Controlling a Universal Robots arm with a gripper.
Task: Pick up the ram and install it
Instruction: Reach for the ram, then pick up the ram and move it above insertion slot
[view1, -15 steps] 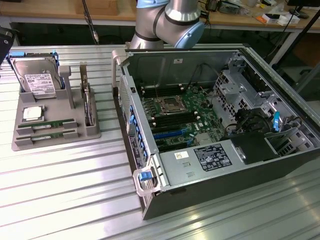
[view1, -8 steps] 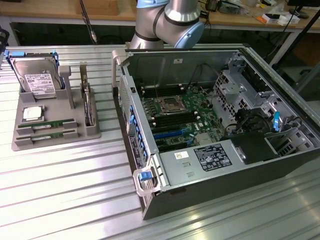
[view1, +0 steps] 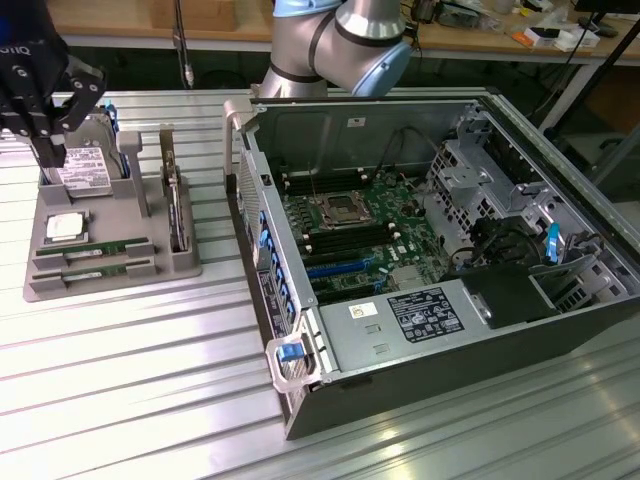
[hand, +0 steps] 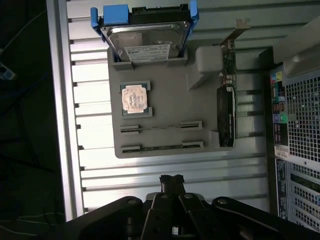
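Two green ram sticks (view1: 92, 249) (view1: 95, 268) stand on edge in the slots of a grey holder tray (view1: 185, 265) on the exterior view's left. From the wrist view they appear as thin lines, the ram (hand: 160, 126) nearer the processor and a second stick (hand: 162, 146) at the tray's edge. My black gripper (view1: 50, 158) hangs high above the tray's near edge, shut with nothing in it. Its fingertips (hand: 171, 180) are pressed together. The open computer case (view1: 300, 400) lies to the right, with its motherboard memory slots (view1: 345, 240) exposed.
The tray also carries a silver hard drive (hand: 145, 30) in blue brackets, a square processor (hand: 135, 98) and an upright expansion card (hand: 227, 100). The case's rear panel (hand: 295, 125) borders the tray. A ribbed metal table (view1: 130, 380) spreads in front.
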